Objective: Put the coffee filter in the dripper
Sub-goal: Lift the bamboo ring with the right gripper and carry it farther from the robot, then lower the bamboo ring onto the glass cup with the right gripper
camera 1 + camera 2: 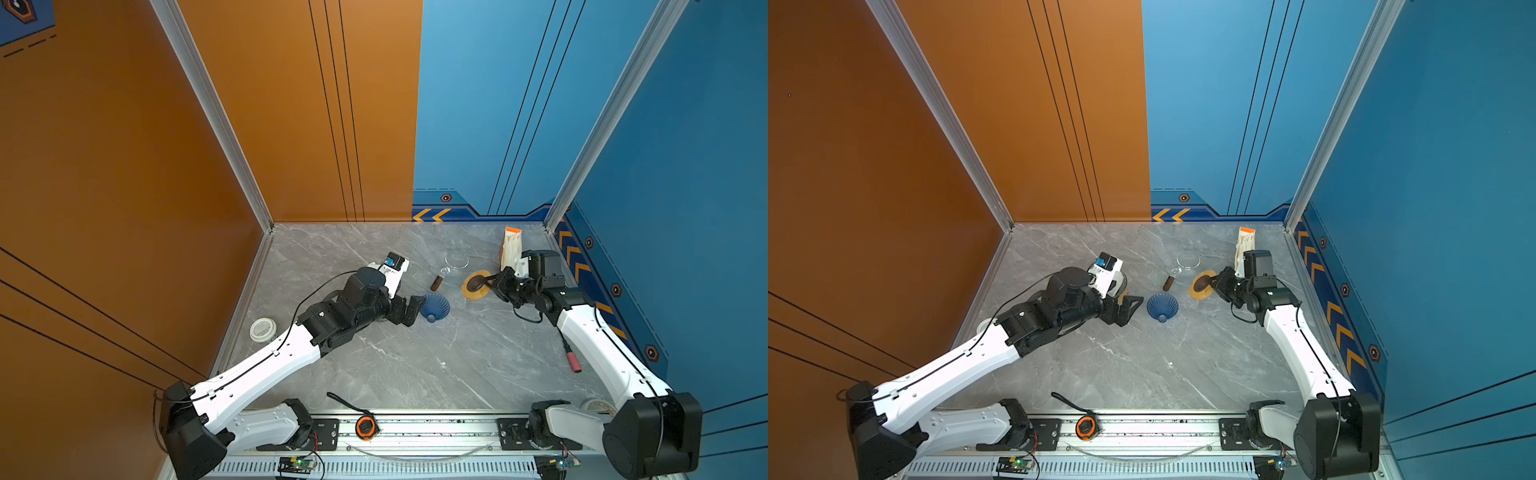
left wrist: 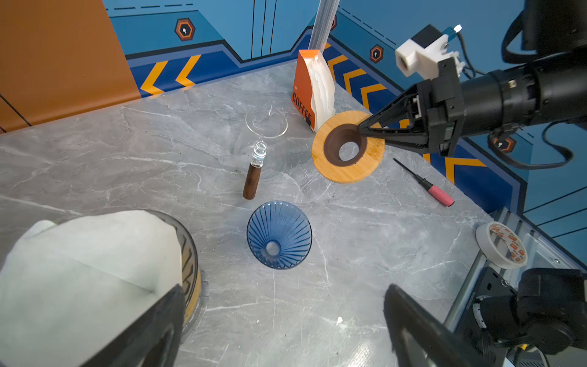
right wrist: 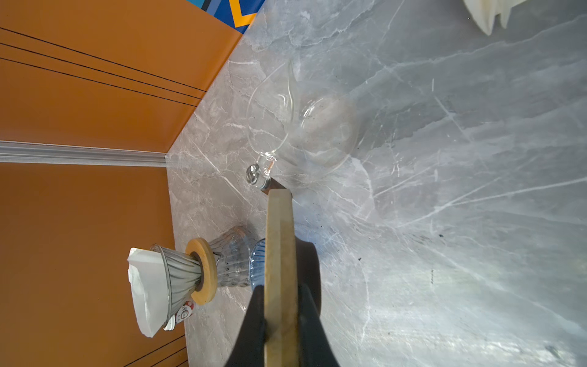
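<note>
A blue ribbed dripper [image 1: 434,307] [image 1: 1162,306] [image 2: 279,235] lies on the marble table. My left gripper [image 1: 409,309] [image 1: 1131,307] [image 2: 284,295] hangs open just left of it, holding nothing. A white coffee filter [image 2: 89,254] [image 3: 146,286] sits in a grey dripper [image 3: 181,270] on a glass beside the left arm. My right gripper [image 1: 486,284] [image 1: 1212,282] [image 2: 362,128] [image 3: 282,292] is shut on a wooden ring holder [image 1: 471,294] [image 1: 1198,294] [image 2: 346,173] [image 3: 279,238], held tilted right of the blue dripper. More filters stand in an orange box [image 1: 510,245] [image 1: 1245,245] [image 2: 320,92].
A glass carafe [image 1: 456,262] [image 2: 265,133] [image 3: 305,127] with a brown handle [image 2: 252,181] stands behind the blue dripper. A red-handled screwdriver [image 1: 572,360] [image 2: 440,194] lies by the right wall. At the front rail are a tape roll [image 2: 502,244] and a tape measure [image 1: 365,427]. A white lid [image 1: 262,329] is at the left edge.
</note>
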You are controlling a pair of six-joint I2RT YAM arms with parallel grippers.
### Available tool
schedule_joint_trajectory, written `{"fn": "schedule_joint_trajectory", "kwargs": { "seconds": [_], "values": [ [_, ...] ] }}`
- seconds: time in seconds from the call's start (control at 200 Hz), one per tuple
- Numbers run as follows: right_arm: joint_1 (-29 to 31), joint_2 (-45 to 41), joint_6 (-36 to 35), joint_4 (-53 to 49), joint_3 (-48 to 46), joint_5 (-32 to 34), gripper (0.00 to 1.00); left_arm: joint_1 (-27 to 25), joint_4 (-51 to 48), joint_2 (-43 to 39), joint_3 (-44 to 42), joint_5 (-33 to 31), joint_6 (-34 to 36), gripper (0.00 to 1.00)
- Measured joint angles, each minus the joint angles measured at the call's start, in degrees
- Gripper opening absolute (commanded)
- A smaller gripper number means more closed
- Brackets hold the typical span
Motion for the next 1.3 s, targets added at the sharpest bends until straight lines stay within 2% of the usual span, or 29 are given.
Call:
{"fn": "schedule_joint_trajectory", "kwargs": {
  "seconds": [0.29, 0.756, 1.302],
  "values": [
    [1.1, 10.8, 0.0, 4.6, 9.4, -0.7, 0.0, 5.1, 1.9, 2.4, 0.6, 1.7, -0.2, 0.98],
    [1.6, 24.6, 2.6, 10.8, 18.4, -0.7, 0.0, 7.8, 1.9, 3.5, 1.6, 3.8, -0.3, 0.98],
    [1.9, 30.9, 5.5, 12.9, 21.9, -0.9, 0.0, 7.8, 2.0, 3.5, 1.5, 4.2, -0.5, 0.98]
  ]
}}
